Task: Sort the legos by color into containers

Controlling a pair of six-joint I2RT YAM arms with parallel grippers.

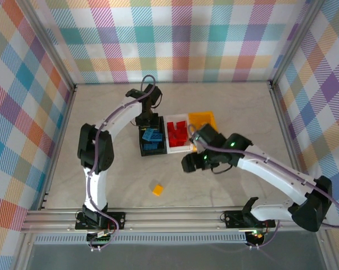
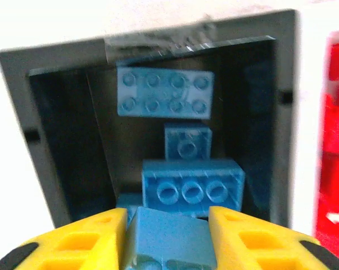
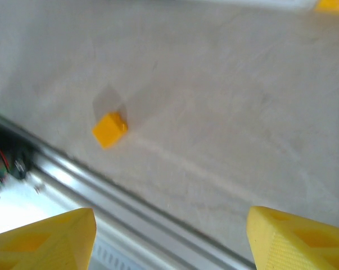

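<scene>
Blue legos (image 1: pixel 153 136) sit in the black bin (image 2: pixel 41 149). Red legos (image 1: pixel 177 135) are in the white bin (image 1: pixel 179 151) just right of it, w/ the yellow-orange bin (image 1: pixel 206 117) next right and a bit farther back. One yellow lego (image 3: pixel 109 130) lies alone on the worktop (image 1: pixel 231 107), nr the front rail. L hand (image 2: pixel 168 216) hangs over the black bin, pinching a blue brick (image 2: pixel 168 244). R hand (image 3: pixel 170 216) is spread wide above bare worktop, just near of the white bin.
</scene>
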